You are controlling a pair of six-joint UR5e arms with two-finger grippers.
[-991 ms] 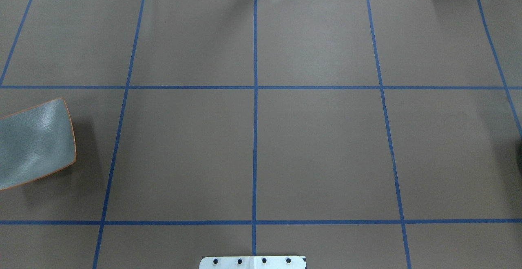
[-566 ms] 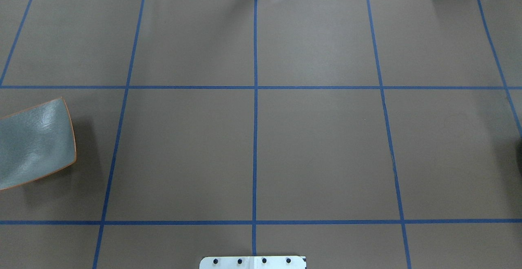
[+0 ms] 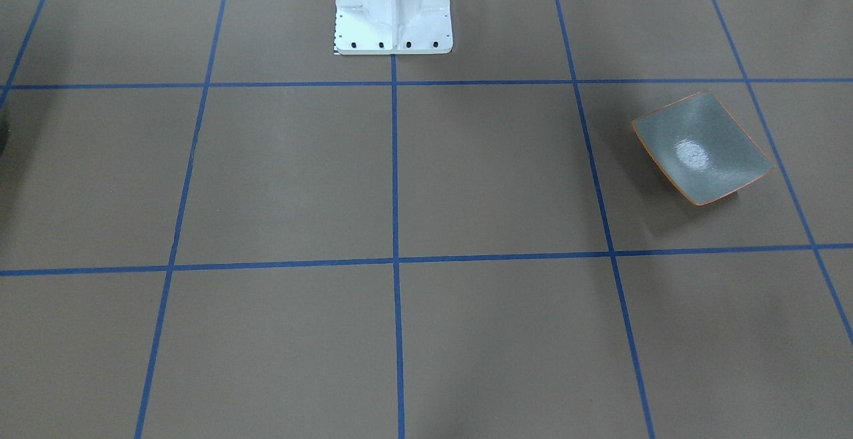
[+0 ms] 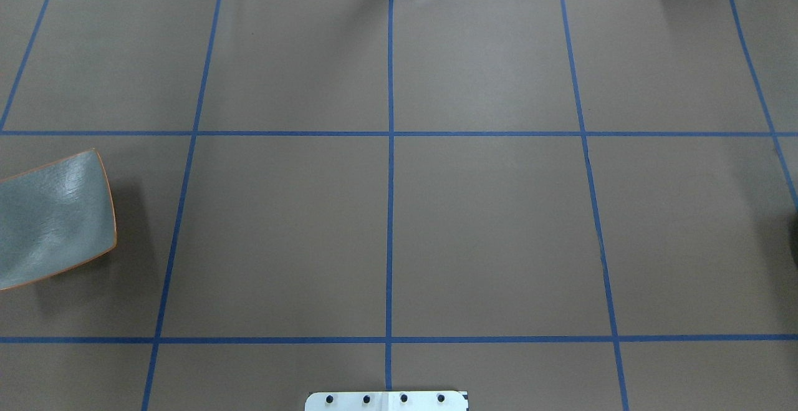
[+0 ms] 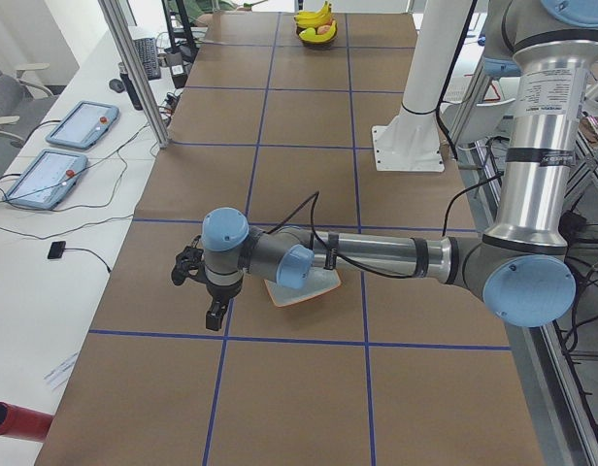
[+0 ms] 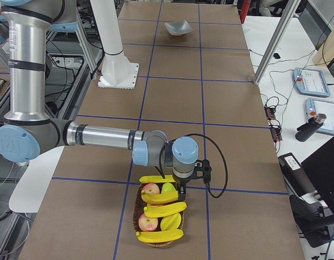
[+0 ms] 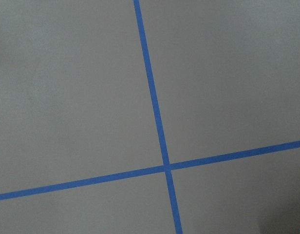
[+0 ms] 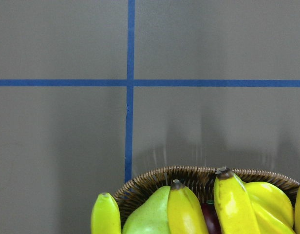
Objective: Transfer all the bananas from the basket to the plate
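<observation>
Brown paper covers the long table [image 4: 486, 224], marked into squares by blue tape lines, with a white side bench along its far edge in the side views. At the middle of the robot's edge stands the white conical pedestal [image 3: 393, 6].

Reaching out low from the pedestal's left side, the grey-and-blue left arm [image 5: 377, 257] crosses above the square glossy grey-green plate with an orange-brown rim [image 3: 700, 149], which lies on the table well to the left of the pedestal.

The right arm [image 6: 102, 135] stretches out from the pedestal's other side to the round woven wicker basket [image 8: 150, 179], which stands far to the right of the pedestal.

Four bright yellow bananas [image 6: 165, 209] lie in that basket among red-and-yellow apples [image 6: 147, 222] and a green pear [image 8: 145, 217].

The left gripper [image 5: 214, 316] hangs pointing down, farther from the pedestal than the plate; whether its fingers are spread or together cannot be told. The right gripper [image 6: 182, 190] hangs over the basket; its fingers' stance cannot be told either.
</observation>
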